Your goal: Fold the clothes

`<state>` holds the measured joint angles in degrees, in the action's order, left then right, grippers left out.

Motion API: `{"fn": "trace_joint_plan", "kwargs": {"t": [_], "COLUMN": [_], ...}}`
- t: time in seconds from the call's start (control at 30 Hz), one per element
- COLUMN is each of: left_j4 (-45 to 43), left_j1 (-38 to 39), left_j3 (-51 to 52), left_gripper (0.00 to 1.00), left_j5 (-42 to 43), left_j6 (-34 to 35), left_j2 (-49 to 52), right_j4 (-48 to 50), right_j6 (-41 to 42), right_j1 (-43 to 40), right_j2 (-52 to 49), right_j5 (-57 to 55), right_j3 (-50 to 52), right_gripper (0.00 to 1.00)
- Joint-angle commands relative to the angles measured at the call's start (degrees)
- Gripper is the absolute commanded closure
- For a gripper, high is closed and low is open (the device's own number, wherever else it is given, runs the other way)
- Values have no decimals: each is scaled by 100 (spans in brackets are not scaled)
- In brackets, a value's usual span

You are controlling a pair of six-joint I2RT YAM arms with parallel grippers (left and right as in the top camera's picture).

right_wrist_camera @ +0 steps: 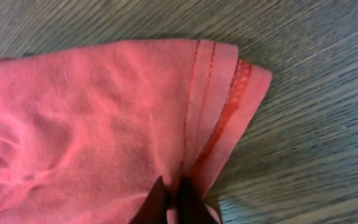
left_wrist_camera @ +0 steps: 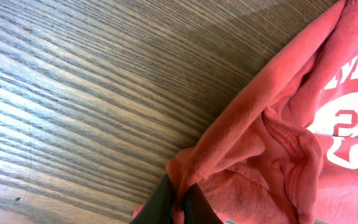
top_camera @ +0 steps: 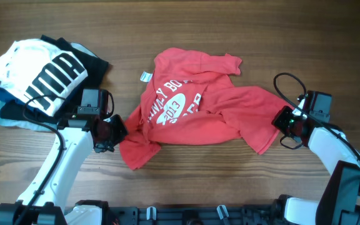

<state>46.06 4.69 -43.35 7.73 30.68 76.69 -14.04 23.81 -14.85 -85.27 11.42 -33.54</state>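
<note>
Red T-shirt (top_camera: 192,119) crumpled at centre of counter (top_camera: 261,31), print up. Left gripper (top_camera: 112,130) pinches its near-left edge, right gripper (top_camera: 287,122) a stitched hem opposite. Best to draw both apart evenly and low, flattening before any fold.

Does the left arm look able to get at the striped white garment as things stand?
Probably not yet: the striped garment lies close beside it, uncovered, but the left pincer is shut on the red T-shirt and would have to let go first.

We see the red T-shirt (top_camera: 220,109) as soft, matt knit cloth with stitched hems. The table (top_camera: 242,28) shows grained wood, faintly glossy.
</note>
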Motion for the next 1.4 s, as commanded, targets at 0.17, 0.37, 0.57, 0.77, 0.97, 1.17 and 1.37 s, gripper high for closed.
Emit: {"fn": "trace_joint_plan", "kwargs": {"t": [0.17,0.37,0.57,0.77,0.97,1.17,1.37], "left_j4": [-9,28,26,28,-11,-15,-13], "left_j1": [-37,-37,-37,-37,-37,-35,-35], "left_j3": [-42,-42,-42,-42,-42,-42,-42], "left_gripper": [95,96,96,96,96,96,96], "left_j5": [-208,-999,-1043,-1040,-1038,-1036,-944], "left_j6": [-48,-42,-42,-42,-42,-42,-24], "left_j2": [-52,-52,-52,-52,-52,-52,-52], "right_j4": [-1239,-647,-326,-278,-2142,-2295,-962], "right_j6": [11,-584,-881,-883,-1108,-1482,-1464], "right_j1": [9,-179,-179,-177,-173,-131,160], "right_j2": [1064,1104,391,-234,-227,-238,-428], "right_j5": [-1832,-2081,-2072,-1967,-868,203,199], "right_j3": [-1419,-2009,-2009,-2009,-1976,-1429,-901], "right_gripper": [96,96,88,63,54,49,40]}}
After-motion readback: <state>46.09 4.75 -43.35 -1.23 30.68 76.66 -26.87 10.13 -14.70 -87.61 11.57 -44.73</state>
